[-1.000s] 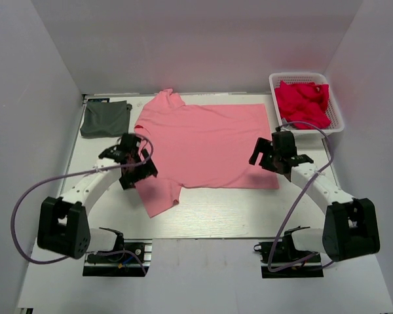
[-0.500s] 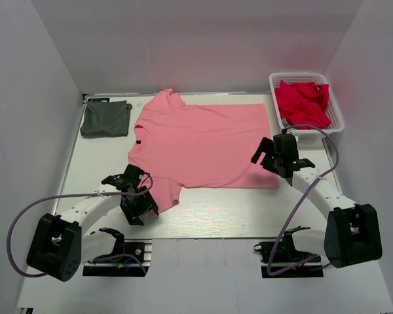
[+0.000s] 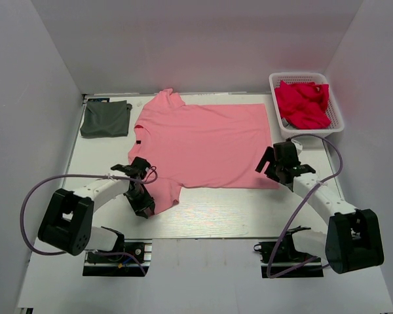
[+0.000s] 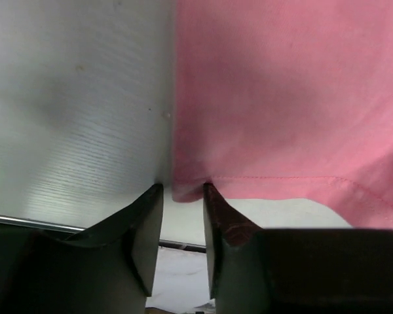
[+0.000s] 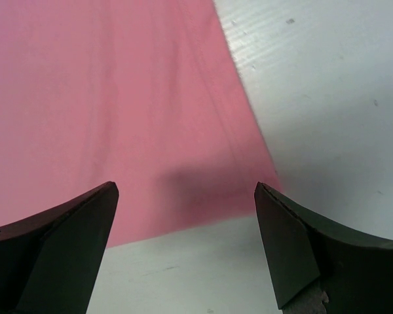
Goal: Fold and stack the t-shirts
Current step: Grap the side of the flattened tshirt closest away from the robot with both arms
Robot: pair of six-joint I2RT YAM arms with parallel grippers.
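The salmon-pink t-shirt lies spread flat in the middle of the table, collar to the left. My left gripper is low at the tip of its near sleeve. In the left wrist view the left gripper has its jaws narrowed, with the sleeve corner between the fingertips and a slim gap still showing on one side. Above the shirt's near right hem corner my right gripper hovers, open wide and holding nothing; from above that right gripper sits at the shirt's right edge. The dark grey t-shirt lies folded at the far left.
A white basket at the far right holds crumpled red cloth. White walls close in the table on three sides. Both arms' cables loop out beside their bases.
My left gripper has swung from beside the collar toward the near edge, down to the sleeve tip, and its jaws have narrowed. The right gripper has crept nearer to the hem corner.
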